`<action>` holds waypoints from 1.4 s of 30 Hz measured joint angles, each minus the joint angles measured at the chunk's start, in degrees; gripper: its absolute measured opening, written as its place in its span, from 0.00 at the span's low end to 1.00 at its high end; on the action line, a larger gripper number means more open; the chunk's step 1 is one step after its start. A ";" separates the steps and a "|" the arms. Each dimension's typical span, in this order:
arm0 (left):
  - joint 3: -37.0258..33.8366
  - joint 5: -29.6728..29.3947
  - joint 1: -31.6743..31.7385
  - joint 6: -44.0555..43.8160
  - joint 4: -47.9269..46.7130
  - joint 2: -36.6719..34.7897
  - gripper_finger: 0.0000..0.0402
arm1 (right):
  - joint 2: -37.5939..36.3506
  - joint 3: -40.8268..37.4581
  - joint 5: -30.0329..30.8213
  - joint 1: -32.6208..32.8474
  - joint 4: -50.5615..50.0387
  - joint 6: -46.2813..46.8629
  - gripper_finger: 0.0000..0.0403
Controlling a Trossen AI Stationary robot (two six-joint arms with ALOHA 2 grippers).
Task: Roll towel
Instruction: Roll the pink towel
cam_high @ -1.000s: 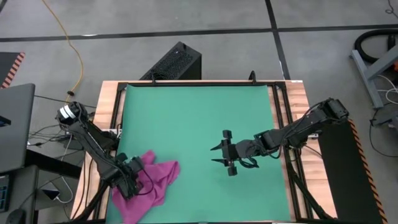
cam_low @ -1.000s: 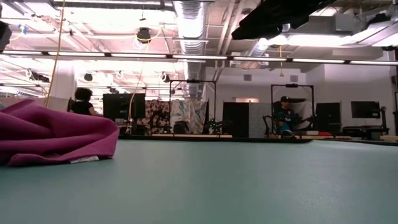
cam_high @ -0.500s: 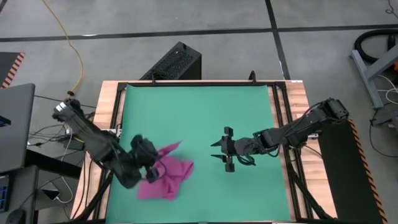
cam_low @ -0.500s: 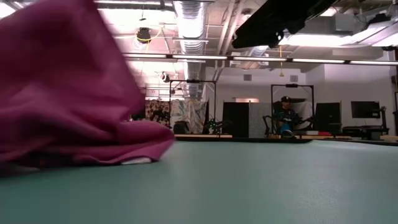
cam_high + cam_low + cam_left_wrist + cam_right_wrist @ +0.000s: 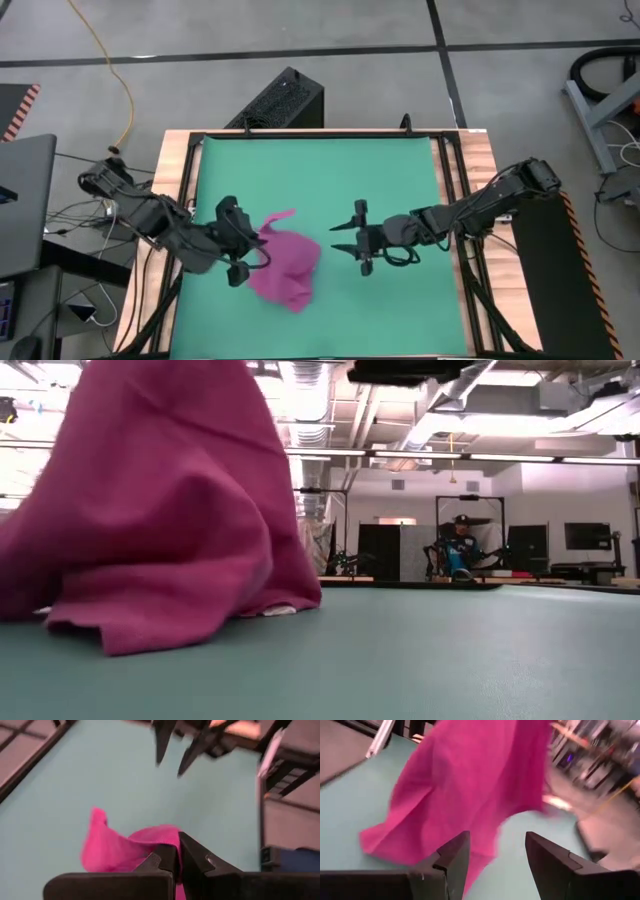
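The magenta towel (image 5: 290, 262) hangs bunched over the green mat (image 5: 320, 170), left of centre and toward the near edge. My left gripper (image 5: 252, 246) is shut on its upper part and comes in from the table's left. In the low view the towel (image 5: 160, 510) drapes down like a tent, and a white tag (image 5: 280, 610) shows at its lower edge. My right gripper (image 5: 350, 240) stands open just right of the towel, facing it with nothing between its fingers. The right wrist view shows the towel (image 5: 470, 785) close ahead of those open fingers (image 5: 452, 860). My left gripper pinches a gathered fold of the towel (image 5: 167, 837) between its two shut fingers, slanting down from the table's left side. One free corner (image 5: 283, 215) sticks out beyond the hold. The rest hangs slack below, its lower edge (image 5: 150, 635) lying on the mat.
A wooden table frame (image 5: 480, 200) borders the mat. A black box (image 5: 280, 98) sits beyond the far edge, and a laptop (image 5: 25, 200) and cables lie off the left side. The mat's far half and right side are bare. People and equipment show in the room behind (image 5: 460, 545).
My left gripper has risen and swung from the near left corner toward the table's centre, tipping up and rolling as it went. It has drawn the towel off its flat heap into a hanging drape, with the lower edge trailing along the mat. My right gripper has risen a little and turned slightly.
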 joint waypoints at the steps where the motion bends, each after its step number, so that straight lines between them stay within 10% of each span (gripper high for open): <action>1: -0.04 0.38 0.25 -0.50 -0.90 0.64 0.00 | 0.01 0.40 0.70 -0.08 0.76 -1.85 0.53; 23: -0.08 36.94 2.69 15.87 7.11 10.09 0.00 | 18.26 14.06 -26.29 -7.54 5.18 -9.38 0.53; 35: -0.08 43.69 2.87 19.78 6.86 10.64 0.00 | 29.20 24.43 -30.29 -9.02 4.73 -14.94 0.53; 42: -0.08 43.99 3.95 24.10 5.57 10.77 0.00 | 29.21 28.26 -43.85 -10.54 4.95 -13.17 0.51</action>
